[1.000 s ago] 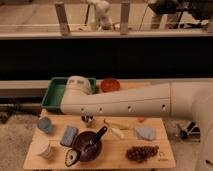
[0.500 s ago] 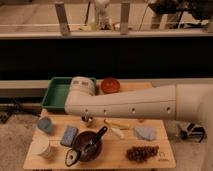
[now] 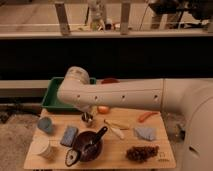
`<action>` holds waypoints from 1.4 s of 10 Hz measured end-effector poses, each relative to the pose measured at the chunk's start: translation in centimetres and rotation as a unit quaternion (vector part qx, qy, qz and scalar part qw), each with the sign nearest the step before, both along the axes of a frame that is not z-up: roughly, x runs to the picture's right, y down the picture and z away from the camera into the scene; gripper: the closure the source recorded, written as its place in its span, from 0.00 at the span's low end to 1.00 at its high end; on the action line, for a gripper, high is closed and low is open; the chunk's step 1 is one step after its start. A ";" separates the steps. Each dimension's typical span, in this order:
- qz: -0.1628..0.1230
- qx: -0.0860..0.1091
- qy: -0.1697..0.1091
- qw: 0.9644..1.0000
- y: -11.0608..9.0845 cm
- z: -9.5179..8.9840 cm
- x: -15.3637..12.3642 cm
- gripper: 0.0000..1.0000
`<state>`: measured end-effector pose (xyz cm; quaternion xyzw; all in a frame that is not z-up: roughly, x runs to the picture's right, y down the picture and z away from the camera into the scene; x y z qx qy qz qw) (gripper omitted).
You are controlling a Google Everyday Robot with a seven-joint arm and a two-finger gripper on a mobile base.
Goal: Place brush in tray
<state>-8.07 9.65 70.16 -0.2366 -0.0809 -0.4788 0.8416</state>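
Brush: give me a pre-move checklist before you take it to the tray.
1. Brush in view, lying across the dark bowl: ok.
2. Brush held: not ok; the gripper hangs beyond the bowl, seemingly clear of the handle.
3. Tray located, behind the left end of the table: ok.
4. Free room in the tray: cannot tell; the arm covers much of it.

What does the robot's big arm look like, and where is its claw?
The arm is a thick, smooth, cream-white tube with a row of small dark holes along its side and a rounded, capped elbow at the far end. Its small dark claw hangs below that elbow, just above the light wooden table.
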 end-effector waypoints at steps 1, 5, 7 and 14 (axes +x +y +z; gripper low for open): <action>-0.001 -0.023 0.003 1.000 0.8 -0.5 -0.2 0.20; 0.073 -0.077 -0.038 0.994 4.2 -2.5 -0.8 0.20; 0.106 -0.084 -0.053 0.989 5.5 -2.7 -1.3 0.20; 0.169 -0.079 -0.053 0.981 9.2 -1.9 -1.8 0.20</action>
